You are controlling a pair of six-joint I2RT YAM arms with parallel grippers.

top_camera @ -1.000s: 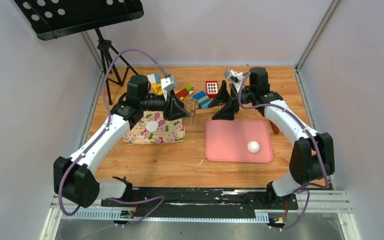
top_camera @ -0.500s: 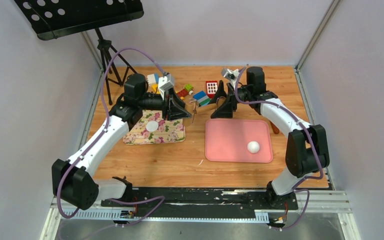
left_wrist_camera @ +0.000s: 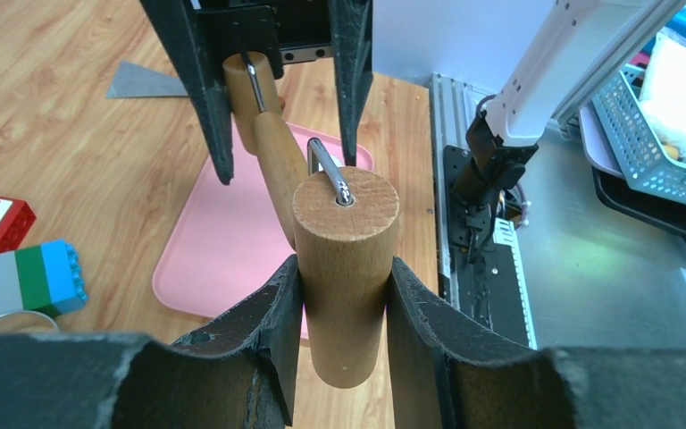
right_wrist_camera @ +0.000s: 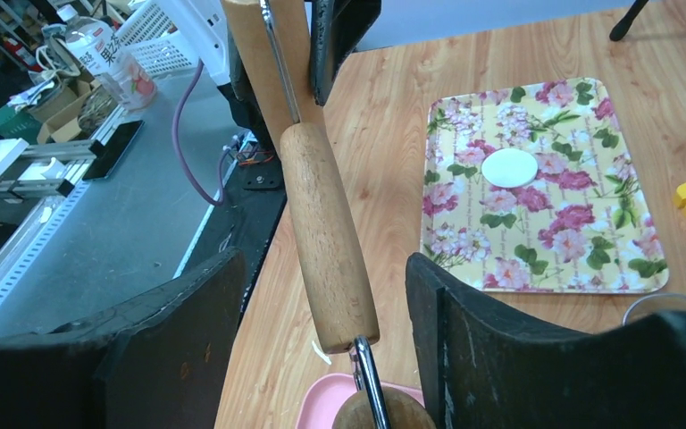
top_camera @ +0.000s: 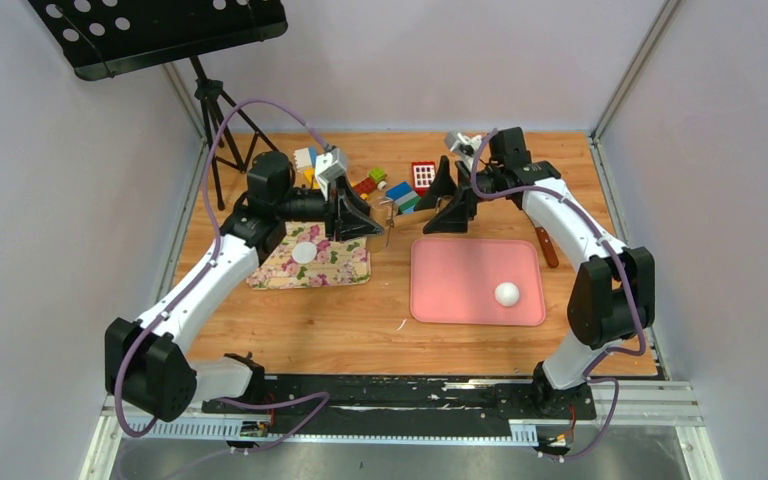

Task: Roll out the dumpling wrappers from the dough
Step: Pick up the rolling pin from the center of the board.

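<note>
Dough [top_camera: 506, 293] sits as a white ball near the right side of the pink mat [top_camera: 440, 290]. One round dumpling wrapper [top_camera: 305, 252] lies on the floral tray [top_camera: 345, 270], left. Farther back, the left gripper [left_wrist_camera: 346, 264] clamps the wooden roller [left_wrist_camera: 347, 214], and the right gripper [right_wrist_camera: 326, 264] has its jaws apart around the roller's handle [right_wrist_camera: 322, 214].

The wooden table [top_camera: 360, 325] fills the middle of the frame. A pink mat [top_camera: 460, 290] lies right of centre, and a floral tray [top_camera: 338, 268] lies left of centre, well apart from it. Toy bricks are scattered along the upper middle, among them a red windowed brick [top_camera: 423, 176]. A brown-handled tool [top_camera: 547, 250] lies just beside the mat's right edge. A black tripod [top_camera: 222, 120] stands at the upper left.
</note>
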